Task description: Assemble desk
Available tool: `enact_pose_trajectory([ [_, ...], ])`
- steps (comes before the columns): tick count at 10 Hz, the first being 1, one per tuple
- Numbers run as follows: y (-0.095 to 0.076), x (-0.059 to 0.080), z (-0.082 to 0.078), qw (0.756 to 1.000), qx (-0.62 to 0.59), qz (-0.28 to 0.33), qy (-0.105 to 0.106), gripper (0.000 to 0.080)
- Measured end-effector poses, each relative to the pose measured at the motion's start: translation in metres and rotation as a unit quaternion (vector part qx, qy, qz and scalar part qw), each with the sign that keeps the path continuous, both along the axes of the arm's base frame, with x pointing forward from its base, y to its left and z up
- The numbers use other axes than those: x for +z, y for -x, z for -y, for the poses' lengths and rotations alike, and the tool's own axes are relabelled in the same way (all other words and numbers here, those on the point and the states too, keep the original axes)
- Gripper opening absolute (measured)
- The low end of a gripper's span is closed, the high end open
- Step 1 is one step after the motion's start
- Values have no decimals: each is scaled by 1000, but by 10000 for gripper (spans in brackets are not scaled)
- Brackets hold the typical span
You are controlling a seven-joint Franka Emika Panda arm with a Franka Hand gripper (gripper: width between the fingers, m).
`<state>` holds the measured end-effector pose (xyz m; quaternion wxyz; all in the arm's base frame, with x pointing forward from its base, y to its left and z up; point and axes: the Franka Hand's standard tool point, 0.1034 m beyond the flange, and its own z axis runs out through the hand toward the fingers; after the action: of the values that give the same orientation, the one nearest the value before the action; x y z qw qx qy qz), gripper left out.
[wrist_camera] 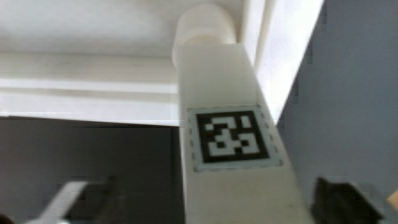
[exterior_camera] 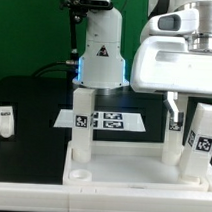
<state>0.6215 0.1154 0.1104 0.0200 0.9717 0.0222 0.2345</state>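
**Open gripper straddles a leaning leg at the panel's near corner**

The desk's panel (exterior_camera: 121, 181) lies flat on the black table (exterior_camera: 34, 96), rim upward, at the front of the exterior view. The leg between the fingers stands at the panel's near corner on the exterior view's right, directly below the gripper (exterior_camera: 173, 109).

In the wrist view the same leg (wrist_camera: 228, 110) runs straight away from the camera to meet the panel (wrist_camera: 89, 70), its tag (wrist_camera: 235, 140) facing the lens. The fingers (wrist_camera: 75, 198) sit wide on either side of the leg, with dark gaps between each finger and its faces, so they appear to hold nothing. That placement suggests the gripper is lined up along the leg, ready to close and turn it or press it home.

The leg's long axis leans slightly, with its lower end at the panel and its upper end pointing into the gripper. Whether it is fully seated cannot be told.

A second leg (exterior_camera: 83, 118) stands upright at the far corner on the exterior view's left. A third leg (exterior_camera: 202, 143) stands upright at the far corner on the right. A fourth leg (exterior_camera: 5, 120) waits on the table, well apart. The marker board (exterior_camera: 108, 120) lies behind the panel.
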Motion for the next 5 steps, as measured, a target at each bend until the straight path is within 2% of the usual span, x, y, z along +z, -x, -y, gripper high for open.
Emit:
enact_pose_trajectory([
  [1,-6,9,8,1000,-15,-5,-9,612],
  [3,-12,12,2,995,-49,-85,-24,639],
  [5,-20,15,3,986,-66,-148,-25,647],
])
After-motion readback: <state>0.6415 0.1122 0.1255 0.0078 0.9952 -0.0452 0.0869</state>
